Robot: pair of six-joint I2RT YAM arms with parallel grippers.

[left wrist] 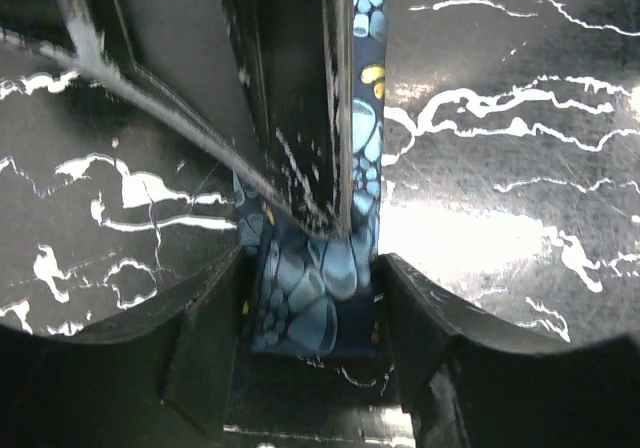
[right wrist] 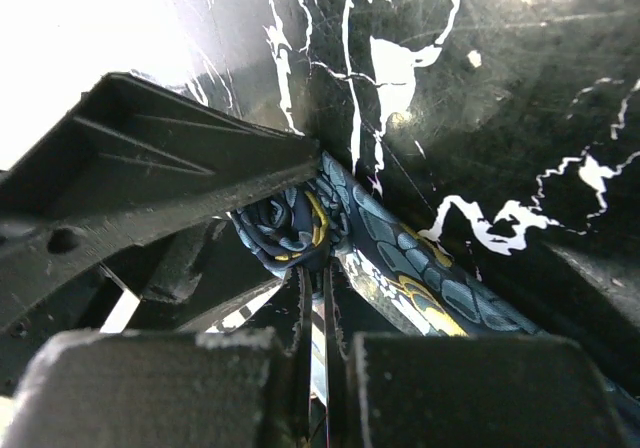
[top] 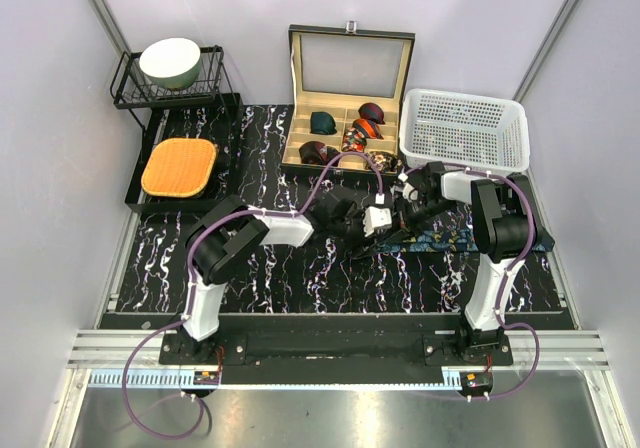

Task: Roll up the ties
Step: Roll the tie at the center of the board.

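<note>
A dark navy tie (top: 450, 240) with a teal-and-gold pattern lies as a long strip on the black marbled mat, right of centre. Its near end is rolled into a small coil (right wrist: 295, 230). My right gripper (right wrist: 318, 268) is shut, its fingertips pinching the edge of that coil. My left gripper (left wrist: 312, 258) meets it from the left with its jaws apart. The rolled coil of the tie (left wrist: 310, 288) lies between its fingers without being squeezed. In the top view the two grippers, left (top: 378, 218) and right (top: 405, 208), crowd together and hide the coil.
An open wooden box (top: 350, 88) at the back holds coiled ties, among them a green one (top: 323, 122) and a maroon one (top: 372, 113). A white basket (top: 465, 128) stands to its right. At the back left are a wire rack with a bowl (top: 170, 63) and an orange pad (top: 180, 166).
</note>
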